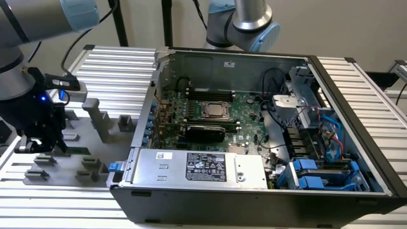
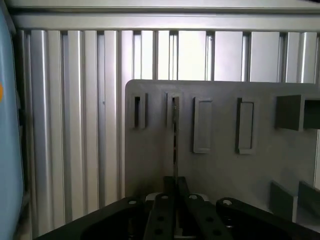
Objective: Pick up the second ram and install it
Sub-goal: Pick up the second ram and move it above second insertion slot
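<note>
The second ram (image 2: 175,135) shows edge-on in the wrist view as a thin dark strip. It hangs upright above the slots of the grey holder plate (image 2: 225,170). My gripper (image 2: 175,187) has its black fingers (image 2: 164,210) pressed together on the near end of the stick, so it is shut on the ram. In the exterior view my gripper (image 1: 43,144) is low over the grey holder blocks (image 1: 89,164), at the exterior view's left, beside the open computer case (image 1: 254,200).
The green motherboard (image 1: 245,112) lies inside the case, with long black slots (image 1: 210,90) behind the processor socket. A power supply (image 1: 203,167) fills the case's front. A second arm (image 1: 248,24) stands behind the case. Ribbed aluminium table (image 1: 114,67) surrounds everything.
</note>
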`<move>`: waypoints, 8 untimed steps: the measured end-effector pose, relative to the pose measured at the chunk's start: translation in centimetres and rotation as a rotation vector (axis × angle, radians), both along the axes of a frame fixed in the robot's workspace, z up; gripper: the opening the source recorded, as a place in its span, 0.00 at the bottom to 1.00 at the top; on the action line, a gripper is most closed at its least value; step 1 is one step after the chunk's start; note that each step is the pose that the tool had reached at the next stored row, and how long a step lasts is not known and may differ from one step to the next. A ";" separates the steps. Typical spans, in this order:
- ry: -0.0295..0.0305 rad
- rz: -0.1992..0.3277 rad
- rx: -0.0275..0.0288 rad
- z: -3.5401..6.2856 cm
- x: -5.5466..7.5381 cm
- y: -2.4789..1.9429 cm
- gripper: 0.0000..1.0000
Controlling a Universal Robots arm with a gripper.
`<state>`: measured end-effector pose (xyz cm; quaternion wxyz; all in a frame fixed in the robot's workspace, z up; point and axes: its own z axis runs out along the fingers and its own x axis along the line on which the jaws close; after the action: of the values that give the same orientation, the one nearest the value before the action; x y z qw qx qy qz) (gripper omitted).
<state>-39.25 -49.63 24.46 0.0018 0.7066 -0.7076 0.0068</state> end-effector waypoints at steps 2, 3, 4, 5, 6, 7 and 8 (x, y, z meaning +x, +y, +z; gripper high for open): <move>-0.0001 0.000 0.0002 0.89 0.0 0.00 0.13; -0.0001 0.000 0.0005 1.31 0.0 0.00 0.13; -0.0001 0.000 0.0009 1.72 0.0 0.00 0.13; -0.0001 0.000 0.0012 2.17 0.0 0.00 0.13; 0.0000 0.000 0.0014 2.59 0.0 0.00 0.13; -0.0001 0.000 0.0017 3.01 0.0 0.00 0.13; 0.0000 0.001 0.0020 3.43 0.0 0.00 0.13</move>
<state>-39.25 -49.63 27.88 0.0011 0.7068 -0.7074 0.0061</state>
